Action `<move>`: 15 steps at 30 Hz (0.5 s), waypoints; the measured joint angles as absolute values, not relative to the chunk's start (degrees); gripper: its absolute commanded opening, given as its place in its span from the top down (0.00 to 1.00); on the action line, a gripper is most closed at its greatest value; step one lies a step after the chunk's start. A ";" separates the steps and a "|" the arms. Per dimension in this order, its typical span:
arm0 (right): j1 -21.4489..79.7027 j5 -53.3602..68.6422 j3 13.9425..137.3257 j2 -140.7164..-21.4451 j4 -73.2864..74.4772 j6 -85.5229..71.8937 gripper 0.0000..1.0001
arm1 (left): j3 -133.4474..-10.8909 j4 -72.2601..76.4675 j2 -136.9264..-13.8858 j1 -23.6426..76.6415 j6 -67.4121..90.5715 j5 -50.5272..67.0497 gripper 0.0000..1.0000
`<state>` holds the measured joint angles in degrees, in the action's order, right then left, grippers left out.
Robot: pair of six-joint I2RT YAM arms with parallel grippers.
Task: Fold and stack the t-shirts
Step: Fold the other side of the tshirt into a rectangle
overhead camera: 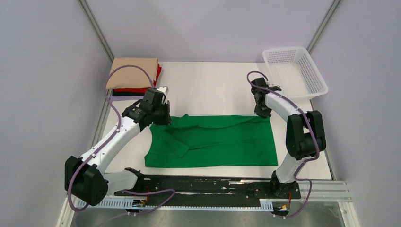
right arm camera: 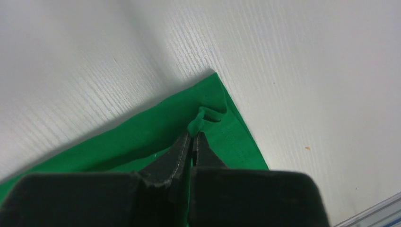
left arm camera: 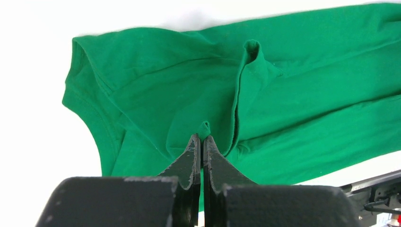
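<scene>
A bright green t-shirt [overhead camera: 213,141] lies spread across the middle of the white table, partly folded lengthwise. My left gripper [overhead camera: 163,118] is at its far left corner, shut on a pinch of the green cloth [left arm camera: 204,128] near a sleeve. My right gripper [overhead camera: 261,113] is at its far right corner, shut on a small pucker of the hem corner [right arm camera: 204,118]. A stack of folded shirts stands at the far left: beige [overhead camera: 132,73] on top, red [overhead camera: 158,73] beneath it, then a dark one, and a light purple one at the bottom.
A white plastic mesh basket [overhead camera: 294,72] stands at the far right corner. The arms' black base rail [overhead camera: 208,187] runs along the near edge. Grey walls close in the left, right and back sides.
</scene>
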<state>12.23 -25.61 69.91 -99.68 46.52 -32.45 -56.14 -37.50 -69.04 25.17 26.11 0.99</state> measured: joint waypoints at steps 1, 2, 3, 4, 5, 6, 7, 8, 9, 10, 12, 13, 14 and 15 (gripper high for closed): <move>12.27 -25.56 69.91 -99.50 46.46 -32.45 1.00 | -56.07 -37.95 -68.62 25.21 26.41 0.99 1.00; 12.34 -25.54 69.91 -99.31 46.44 -32.45 1.00 | -55.99 -38.50 -68.14 25.30 26.76 0.97 1.00; 12.36 -25.52 69.91 -99.15 46.44 -32.45 1.00 | -55.92 -38.92 -67.70 25.43 26.98 0.99 1.00; 12.36 -25.52 69.91 -98.94 46.41 -32.45 1.00 | -55.75 -39.27 -67.16 25.56 27.20 1.04 1.00; 12.36 -25.52 69.91 -98.74 46.41 -32.45 1.00 | -55.64 -39.70 -66.67 25.76 27.42 1.13 1.00; 12.36 -25.50 69.87 -98.39 46.41 -32.45 1.00 | -55.48 -40.18 -66.15 25.93 27.64 1.23 1.00; 12.36 -25.50 69.78 -98.15 46.39 -32.45 1.00 | -55.37 -40.80 -65.65 26.13 27.88 1.26 1.00; 12.38 -25.50 69.65 -97.80 46.44 -32.45 1.00 | -55.27 -41.36 -65.21 26.37 28.12 1.26 1.00; 12.43 -25.50 69.45 -97.47 46.41 -32.45 1.00 | -55.11 -41.80 -64.86 26.57 28.36 1.28 1.00; 12.49 -25.47 69.23 -97.21 46.46 -32.45 1.00 | -55.02 -42.46 -64.53 26.83 28.58 1.28 1.00; 12.58 -25.45 68.60 -96.60 46.44 -32.45 1.00 | -54.78 -43.81 -63.86 27.44 29.32 1.41 1.00; 12.64 -25.47 68.23 -96.29 46.48 -32.45 1.00 | -54.65 -44.42 -63.51 27.75 29.65 1.50 1.00; 12.69 -25.50 67.94 -96.14 46.57 -32.45 1.00 | -54.37 -44.84 -63.09 28.01 29.87 1.63 1.00; 12.69 -25.52 67.70 -96.07 46.63 -32.45 1.00 | -53.98 -45.23 -62.59 28.25 30.17 1.89 1.00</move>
